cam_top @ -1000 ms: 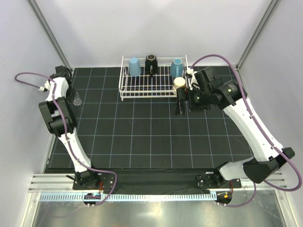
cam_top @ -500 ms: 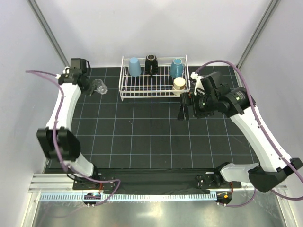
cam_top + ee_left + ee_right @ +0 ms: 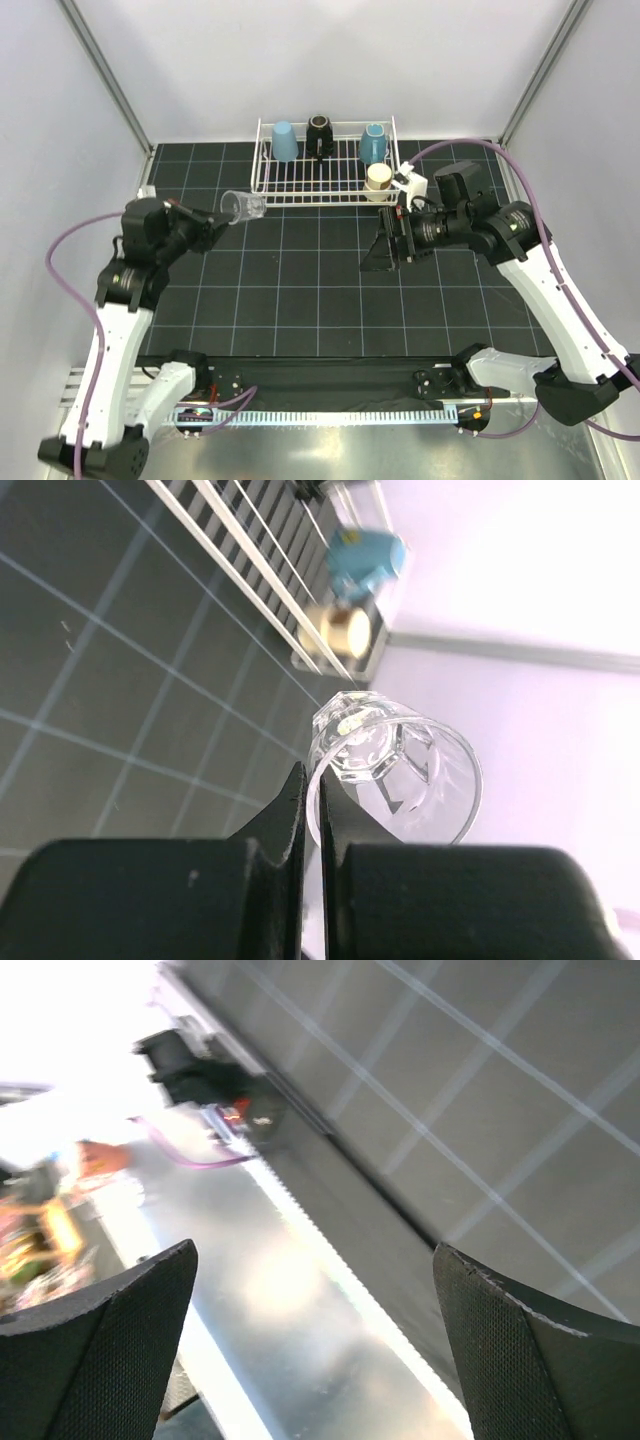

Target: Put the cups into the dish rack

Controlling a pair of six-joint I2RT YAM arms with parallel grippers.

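Top external view: 4 cups stand in the dish rack [image 3: 310, 182] — a light blue tumbler [image 3: 284, 141], a black cup [image 3: 319, 134], a teal mug [image 3: 373, 142] and a tan cup [image 3: 378, 176], the last in the corner nearest the right hand [image 3: 388, 238]. That leaves 1, the small clear glass [image 3: 243, 207]. It is held clear of the bench [image 3: 300, 290] just ahead of the left hand [image 3: 213, 225], tipped on its side, with the rack's near left corner just beyond it.

From the left wrist, that hand's fingers are pinched together on the wall of the glass. The right hand is spread wide and holds nothing; the rack lies just past it.

By my reckoning the job is 4 of 5 done. What is left is to carry the glass over the rack's side, set it in a free spot on the grid floor and let go.

No brand, label or writing is readable in any view.
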